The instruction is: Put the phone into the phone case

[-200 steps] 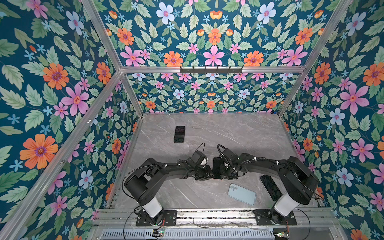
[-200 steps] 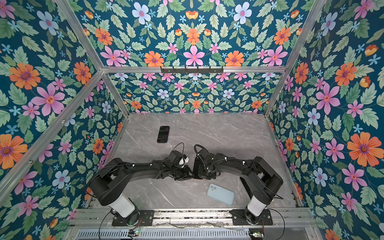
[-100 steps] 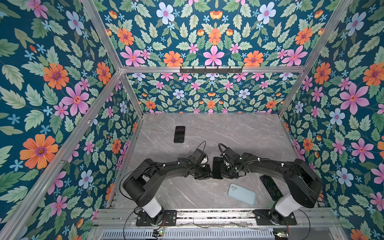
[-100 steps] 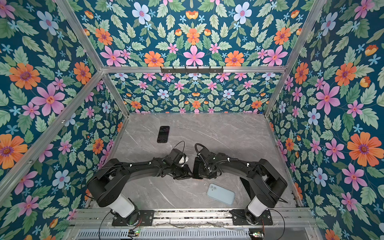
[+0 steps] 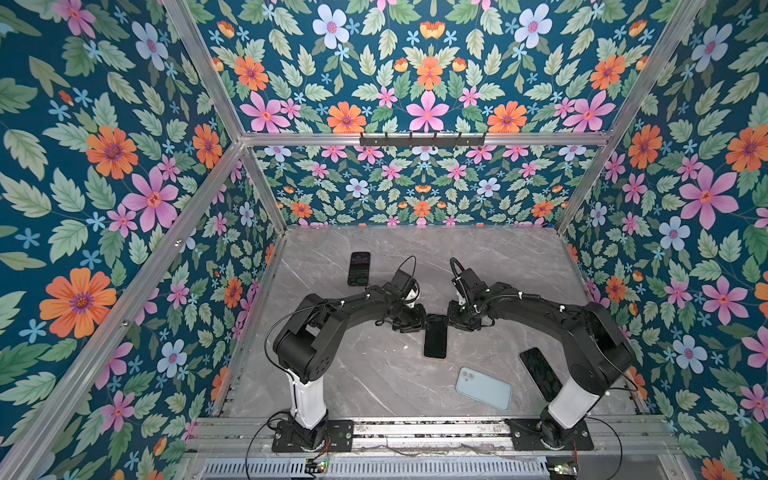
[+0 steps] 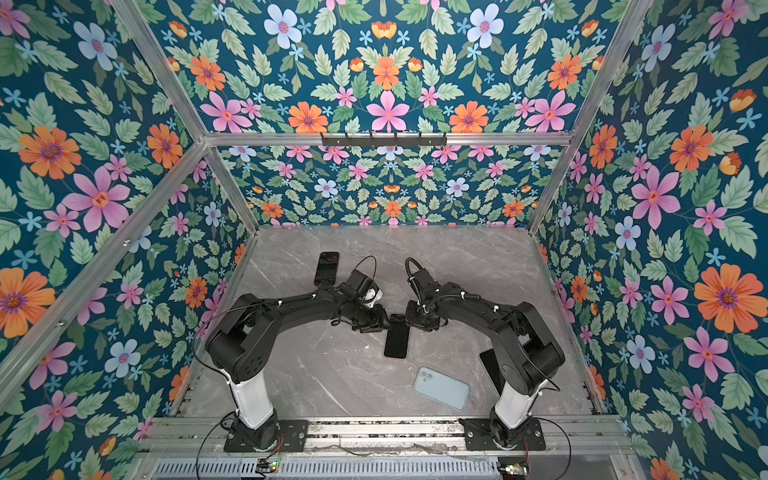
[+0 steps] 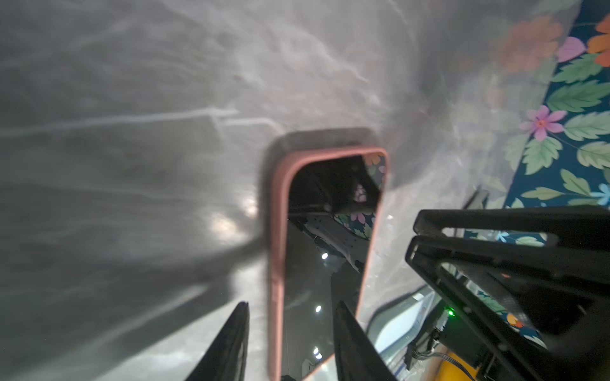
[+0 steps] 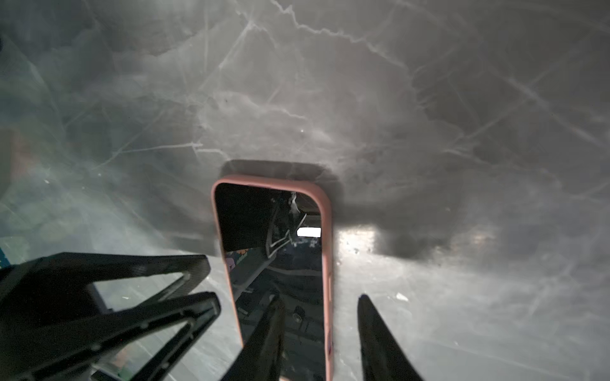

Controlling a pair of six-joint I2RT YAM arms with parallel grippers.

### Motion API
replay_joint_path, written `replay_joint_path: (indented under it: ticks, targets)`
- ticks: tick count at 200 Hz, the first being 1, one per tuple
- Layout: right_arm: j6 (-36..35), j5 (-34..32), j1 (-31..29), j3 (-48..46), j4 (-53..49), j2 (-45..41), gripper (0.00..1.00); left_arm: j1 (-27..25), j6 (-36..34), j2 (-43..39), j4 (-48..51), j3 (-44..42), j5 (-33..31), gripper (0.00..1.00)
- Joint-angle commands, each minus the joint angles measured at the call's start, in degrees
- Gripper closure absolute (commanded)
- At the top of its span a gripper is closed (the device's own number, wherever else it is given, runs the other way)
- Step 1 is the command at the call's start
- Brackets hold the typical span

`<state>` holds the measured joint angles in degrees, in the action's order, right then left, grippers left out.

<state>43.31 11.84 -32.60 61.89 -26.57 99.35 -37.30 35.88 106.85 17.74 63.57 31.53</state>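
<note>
A black-screened phone (image 5: 435, 340) (image 6: 397, 341) lies screen up in a pink phone case (image 7: 276, 264) in the middle of the marble table. In the right wrist view the case rim (image 8: 326, 250) frames the screen (image 8: 264, 224). My left gripper (image 5: 419, 323) (image 7: 292, 305) is at the phone's far end. It is open, with one finger over the screen and the other beside the case's long edge. My right gripper (image 5: 452, 320) (image 8: 320, 298) faces it from the other side. It is open too and straddles the opposite long edge.
A light blue case or phone (image 5: 484, 388) (image 6: 441, 388) lies face down near the front. A black phone (image 5: 540, 374) lies by the right arm's base. Another black phone (image 5: 359, 268) (image 6: 327, 268) lies at the back left. Floral walls enclose the table.
Both grippers' jaws have spread from nearly shut to open around the case's edges. The phone in its case has stayed where it was.
</note>
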Motion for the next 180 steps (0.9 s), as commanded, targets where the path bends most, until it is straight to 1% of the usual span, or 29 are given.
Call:
replay_joint_path:
  ticks: [1, 27, 46, 68, 76, 102, 126, 154, 169, 180]
  targets:
    - [-1.1, 1.8, 0.2, 0.9, 0.7, 1.9, 0.62, 0.6, -1.9, 1.1, 2.7, 0.7, 0.2, 0.55]
    - [-0.6, 3.3, 0.2, 0.8, 2.5, 3.8, 0.65, 0.5, -0.9, 2.9, 0.7, 0.8, 1.7, 0.55]
    - [-0.1, 4.1, 0.2, 0.3, 3.8, 4.6, 0.69, 0.1, 1.3, 3.5, -3.2, -0.2, 4.5, 0.56]
    - [0.4, 4.8, 0.2, -0.2, 5.0, 5.1, 0.72, -1.0, 2.0, 4.4, -4.0, -0.1, 4.6, 0.57]
    - [0.7, 5.2, 0.2, -0.5, 5.6, 5.2, 0.73, -1.3, 2.1, 4.7, -4.0, -0.1, 4.2, 0.6]
    - [1.3, 6.7, 0.2, -1.3, 7.3, 5.5, 0.77, -1.7, 2.6, 5.4, -4.7, -0.8, 3.9, 0.73]
    - [1.6, 7.1, 0.2, -1.6, 7.9, 5.7, 0.82, -1.7, 2.9, 5.1, -5.6, -1.6, 3.5, 0.76]
    - [2.0, 7.1, 0.2, -2.1, 7.5, 5.3, 0.88, -1.7, 3.8, 4.7, -7.1, -3.0, 3.6, 0.76]
    - [2.0, 7.2, 0.2, -1.8, 6.3, 4.2, 0.88, -1.7, 4.1, 3.8, -7.3, -3.7, 2.9, 0.76]
    - [1.5, 6.8, 0.2, -1.5, 4.8, 2.3, 0.84, -1.7, 4.1, 2.8, -6.1, -3.7, 1.2, 0.74]
